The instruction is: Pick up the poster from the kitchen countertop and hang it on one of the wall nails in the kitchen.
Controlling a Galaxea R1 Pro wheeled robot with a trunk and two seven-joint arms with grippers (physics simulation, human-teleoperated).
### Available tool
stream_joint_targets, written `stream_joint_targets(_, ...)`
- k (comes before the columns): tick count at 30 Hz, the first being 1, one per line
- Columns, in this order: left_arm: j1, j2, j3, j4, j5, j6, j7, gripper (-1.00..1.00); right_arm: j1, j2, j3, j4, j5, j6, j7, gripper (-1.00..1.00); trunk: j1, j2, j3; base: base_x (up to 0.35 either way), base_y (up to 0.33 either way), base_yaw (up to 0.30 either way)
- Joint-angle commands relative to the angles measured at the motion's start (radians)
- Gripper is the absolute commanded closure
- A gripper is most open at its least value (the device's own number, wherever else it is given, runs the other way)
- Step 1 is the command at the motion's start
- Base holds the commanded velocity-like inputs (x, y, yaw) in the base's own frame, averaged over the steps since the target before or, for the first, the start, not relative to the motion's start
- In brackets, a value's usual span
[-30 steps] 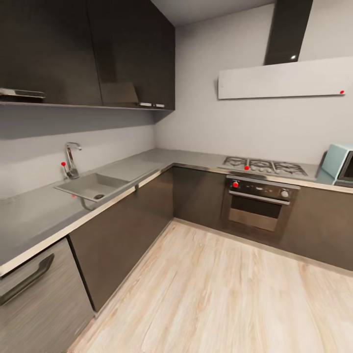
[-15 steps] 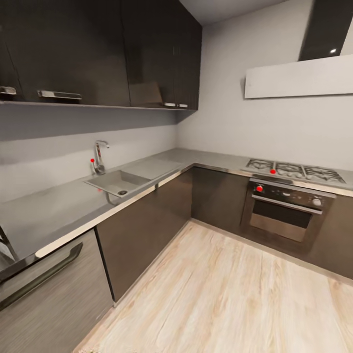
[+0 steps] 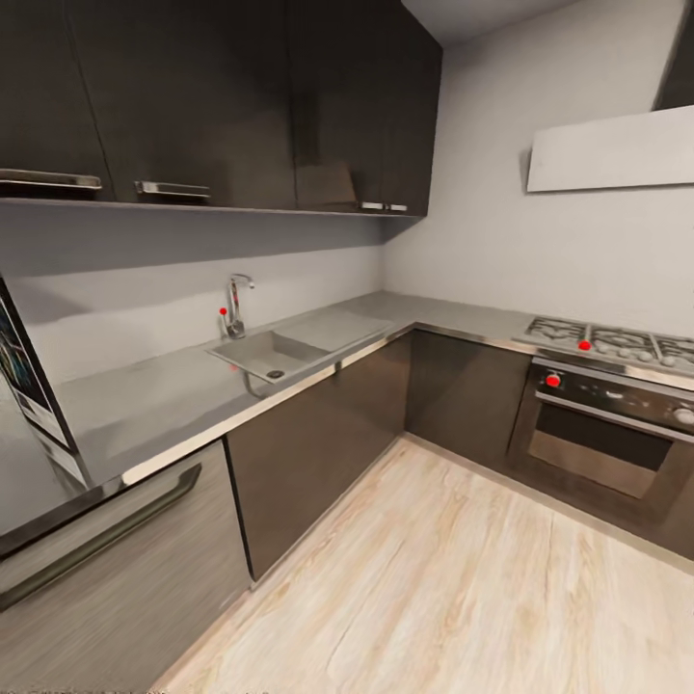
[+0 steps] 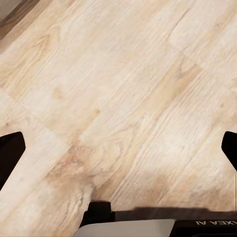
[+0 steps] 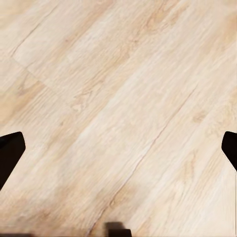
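Task judged at an early stage: nothing picked up, nothing hung, approach to the table (image 3: 173, 405) not finished. Poster (image 3: 24, 381) found at the far left edge of the head view, standing on the light-grey table against the wall, well apart from the sink (image 3: 275, 352) and tap (image 3: 234, 306). Seen edge-on and cut by the frame; long axis roughly upright with a slight lean, top tilted toward the wall; printed face turned toward the room, detail too narrow to read. No nails made out on the wall. Left gripper (image 4: 118, 148) and right gripper (image 5: 118, 148) both pointed down at the wooden floor (image 3: 434, 578), jaws spread wide and holding nothing. Left to do, by this judgement: closing in, grasping, carrying, hanging.
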Motion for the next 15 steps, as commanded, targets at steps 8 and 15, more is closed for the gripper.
stream_joint_targets(8, 0.0, 0.0, 0.001, -0.001, 0.0, 0.001, 0.0, -1.0, 0.0, -0.001, 0.001, 0.001, 0.001, -0.003, 0.0, -1.0, 0.0, 0.0, -0.001, 0.0, -0.288, 0.065)
stream_joint_targets(15, 0.0, 0.0, 0.001, -0.001, 0.0, 0.001, 0.0, -1.0, 0.0, -0.001, 0.001, 0.001, 0.001, -0.003, 0.0, -1.0, 0.0, 0.0, -0.001, 0.0, -0.332, 0.251)
